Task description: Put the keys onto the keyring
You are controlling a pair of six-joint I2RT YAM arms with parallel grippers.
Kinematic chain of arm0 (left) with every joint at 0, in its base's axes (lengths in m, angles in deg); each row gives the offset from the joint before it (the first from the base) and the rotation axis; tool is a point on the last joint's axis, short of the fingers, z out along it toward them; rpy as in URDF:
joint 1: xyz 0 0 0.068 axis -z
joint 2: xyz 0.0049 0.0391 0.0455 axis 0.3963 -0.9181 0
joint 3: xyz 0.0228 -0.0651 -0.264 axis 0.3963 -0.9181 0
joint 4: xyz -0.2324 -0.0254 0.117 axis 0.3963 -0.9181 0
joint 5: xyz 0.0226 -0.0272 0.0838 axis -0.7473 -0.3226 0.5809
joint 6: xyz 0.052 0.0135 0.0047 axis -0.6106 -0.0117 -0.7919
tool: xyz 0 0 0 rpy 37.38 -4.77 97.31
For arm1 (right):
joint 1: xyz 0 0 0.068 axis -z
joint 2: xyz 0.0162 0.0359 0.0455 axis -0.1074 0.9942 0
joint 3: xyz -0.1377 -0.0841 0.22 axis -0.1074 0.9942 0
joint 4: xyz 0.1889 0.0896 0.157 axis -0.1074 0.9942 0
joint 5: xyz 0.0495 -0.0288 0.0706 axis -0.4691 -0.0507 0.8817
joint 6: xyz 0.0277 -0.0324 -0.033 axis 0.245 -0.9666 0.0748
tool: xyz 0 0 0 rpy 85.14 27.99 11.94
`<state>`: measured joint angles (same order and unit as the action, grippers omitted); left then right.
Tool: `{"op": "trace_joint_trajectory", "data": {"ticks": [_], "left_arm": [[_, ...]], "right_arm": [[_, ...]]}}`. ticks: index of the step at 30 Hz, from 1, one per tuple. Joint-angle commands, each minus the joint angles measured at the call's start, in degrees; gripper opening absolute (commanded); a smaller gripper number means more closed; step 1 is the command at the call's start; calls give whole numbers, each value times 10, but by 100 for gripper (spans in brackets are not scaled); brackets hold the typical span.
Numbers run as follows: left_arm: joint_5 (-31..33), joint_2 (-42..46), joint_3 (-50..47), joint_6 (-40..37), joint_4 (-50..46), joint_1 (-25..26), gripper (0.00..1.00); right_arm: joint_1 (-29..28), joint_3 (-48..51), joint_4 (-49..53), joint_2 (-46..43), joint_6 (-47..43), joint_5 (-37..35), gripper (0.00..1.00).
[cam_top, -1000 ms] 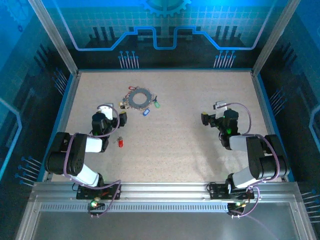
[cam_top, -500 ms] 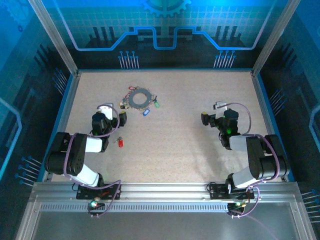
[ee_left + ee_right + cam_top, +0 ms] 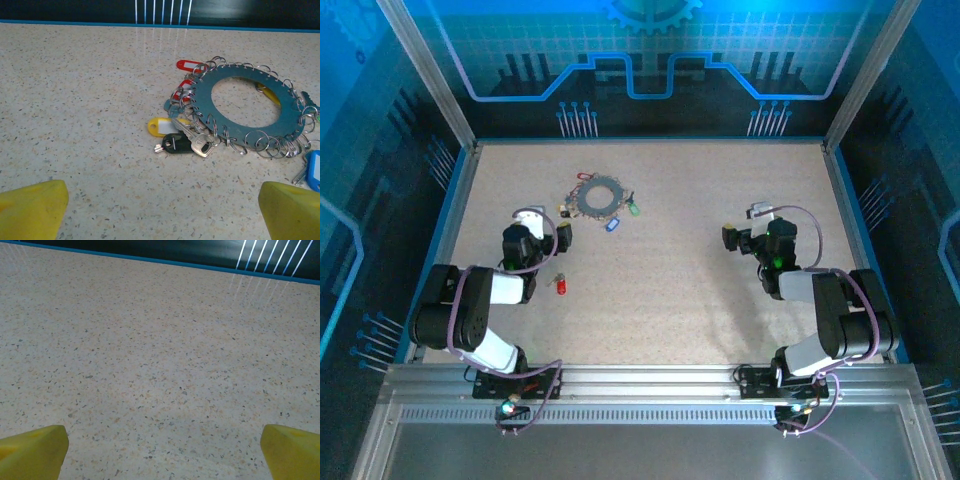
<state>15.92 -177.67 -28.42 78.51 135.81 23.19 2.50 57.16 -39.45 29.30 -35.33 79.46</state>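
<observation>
Left gripper [image 3: 162,202] and right gripper [image 3: 162,447] gape empty, keyring [image 3: 245,134] (keys [image 3: 161,126] seemingly attached) untouched.

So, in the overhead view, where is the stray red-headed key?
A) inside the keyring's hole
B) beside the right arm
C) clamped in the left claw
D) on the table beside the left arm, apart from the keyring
D: the red key lies alone on the table next to the left arm, clearly separate from the keyring.

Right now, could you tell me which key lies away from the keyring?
The red-headed key lying alone beside the left arm; the other keys cluster around the keyring.
</observation>
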Motion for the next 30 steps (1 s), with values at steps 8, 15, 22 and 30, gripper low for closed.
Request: {"op": "trace_joint_trajectory", "data": {"ticks": [8,15,22,30], "left_arm": [[43,272,73,69,-332,-2,99],[77,378,257,161,-597,-2,99],[-77,349,360,232,-704,-20,99],[-161,284,361,228,-750,0,99]], "right_arm": [[5,-31,226,-286,41,-37,100],[8,-207,563,-426,216,-169,100],[-24,-178,573,-440,271,-65,100],[-350,-59,432,-352,198,-211,100]]}}
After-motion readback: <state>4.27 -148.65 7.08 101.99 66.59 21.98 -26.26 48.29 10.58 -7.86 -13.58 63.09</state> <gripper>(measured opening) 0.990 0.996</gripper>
